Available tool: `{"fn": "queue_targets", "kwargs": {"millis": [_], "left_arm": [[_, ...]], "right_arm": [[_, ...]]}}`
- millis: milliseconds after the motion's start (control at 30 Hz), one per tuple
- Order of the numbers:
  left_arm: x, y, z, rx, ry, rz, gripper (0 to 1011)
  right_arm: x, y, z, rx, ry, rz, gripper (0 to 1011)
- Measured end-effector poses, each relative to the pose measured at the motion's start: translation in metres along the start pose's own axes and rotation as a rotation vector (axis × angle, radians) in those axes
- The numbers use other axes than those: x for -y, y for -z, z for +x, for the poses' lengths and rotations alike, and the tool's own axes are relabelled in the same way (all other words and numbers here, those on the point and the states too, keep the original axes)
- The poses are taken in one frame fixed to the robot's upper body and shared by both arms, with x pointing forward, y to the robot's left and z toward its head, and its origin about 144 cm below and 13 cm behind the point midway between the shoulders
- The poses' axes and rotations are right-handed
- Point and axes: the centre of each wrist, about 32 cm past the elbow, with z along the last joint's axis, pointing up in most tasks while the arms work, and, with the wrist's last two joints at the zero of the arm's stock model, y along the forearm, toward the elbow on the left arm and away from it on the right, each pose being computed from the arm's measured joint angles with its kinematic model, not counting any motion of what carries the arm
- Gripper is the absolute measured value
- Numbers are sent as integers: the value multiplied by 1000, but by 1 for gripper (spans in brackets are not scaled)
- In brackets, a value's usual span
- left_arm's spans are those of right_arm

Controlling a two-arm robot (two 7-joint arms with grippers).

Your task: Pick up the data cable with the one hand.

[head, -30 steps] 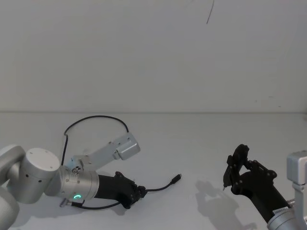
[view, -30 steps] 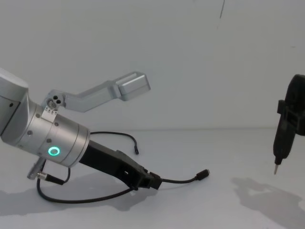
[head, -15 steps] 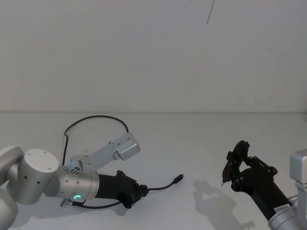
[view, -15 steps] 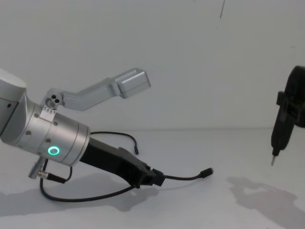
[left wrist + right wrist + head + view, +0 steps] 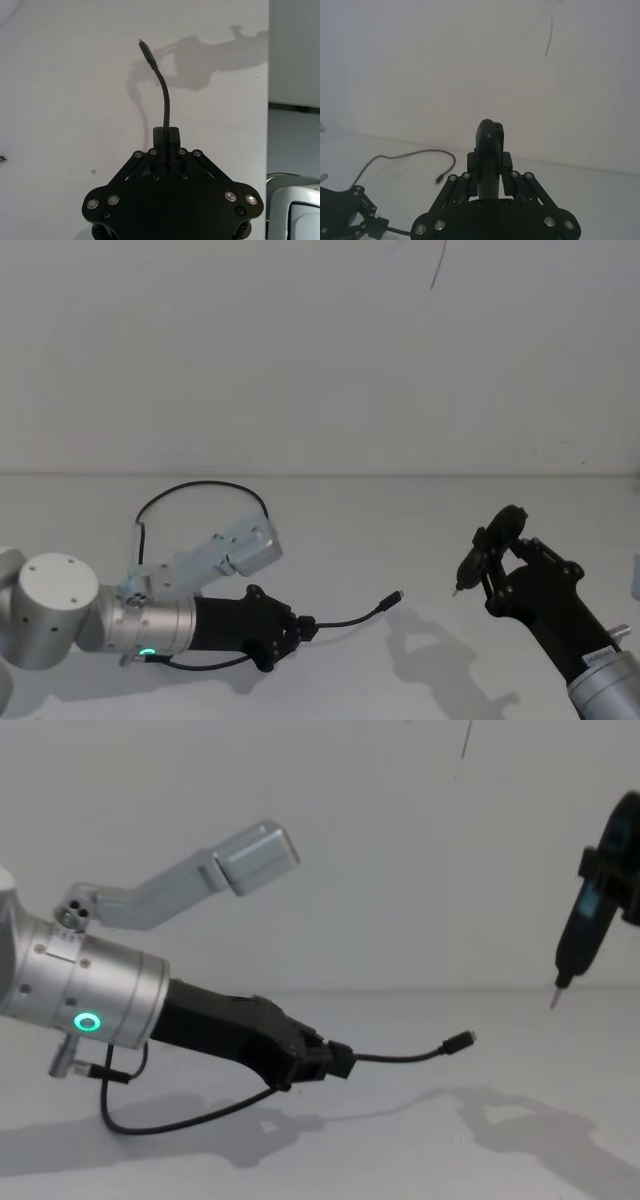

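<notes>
As your left end effector (image 5: 335,1060), clenched on the data cable (image 5: 400,1057), has risen, the plug (image 5: 460,1040) clears the bench (image 5: 400,1150), so pickup looks under way; your right end effector (image 5: 495,550) rises too, gripping a pen tool (image 5: 572,940).

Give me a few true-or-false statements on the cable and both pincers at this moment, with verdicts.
1. The left pincer is shut on the data cable. True.
2. The cable's plug beyond that pincer rests on the table. False: it is held up in the air.
3. The right pincer holds a pen-shaped tool. True.
4. The right pincer touches the cable. False: it is raised well apart, off to the right.
</notes>
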Motion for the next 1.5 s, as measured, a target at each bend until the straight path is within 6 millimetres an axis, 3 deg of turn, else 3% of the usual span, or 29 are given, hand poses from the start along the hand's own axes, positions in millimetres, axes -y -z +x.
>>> {"fn": "queue_targets", "kwargs": {"millis": [467,1500], "left_arm": [[-18,-2,-2,73,2,-57,49],[-25,-3,-3,104,2,-79,49]], "right_arm": [[-4,-10,6,-6,-32,63,263],[-26,13,10,-64,-26,63,263]]}}
